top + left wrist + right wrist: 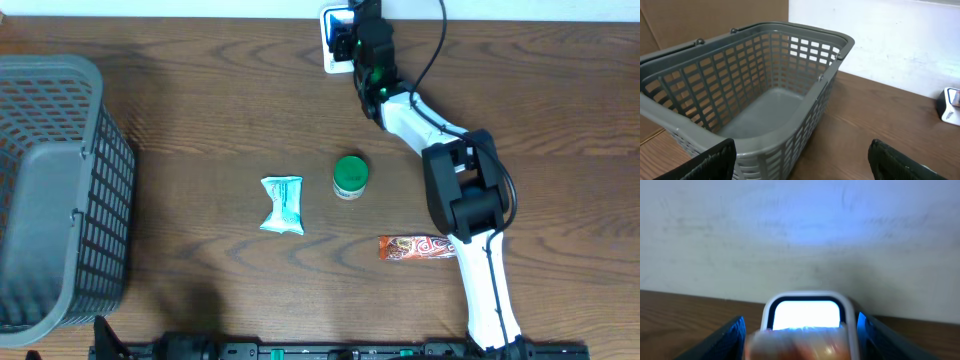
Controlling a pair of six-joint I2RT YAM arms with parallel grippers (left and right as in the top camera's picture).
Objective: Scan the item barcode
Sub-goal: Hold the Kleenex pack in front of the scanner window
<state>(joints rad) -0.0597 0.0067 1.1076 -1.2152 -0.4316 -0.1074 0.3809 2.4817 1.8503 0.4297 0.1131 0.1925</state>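
Lying nearest on the tabletop (pixel 200 110) is an orange snack bar (pixel 415 247), its right end hidden by the right arm and probably waiting for its turn. A little farther off, a teal packet (pixel 282 204) and a green-lidded jar (pixel 350 176) are sitting near each other without touching.

At the left, the left claw (pixel 804 150) is hanging wide with nothing between its fingers. It is facing the grey basket (pixel 805 31), which is standing empty, likely there to take scanned goods.

At the far edge, the right claw (pixel 801 330) is reaching up to the scanner (pixel 807 296). A pale, blurred item (pixel 800 344) is sitting between its fingers, right before the lit window, presumably so its code is facing the reader. Whether the claw is clamped on it or merely standing around it cannot be told.

The tabletop is showing dark wood grain, a white wall (pixel 790 230) is rising just beyond it, and a brown board (pixel 715 15) is standing behind the basket.
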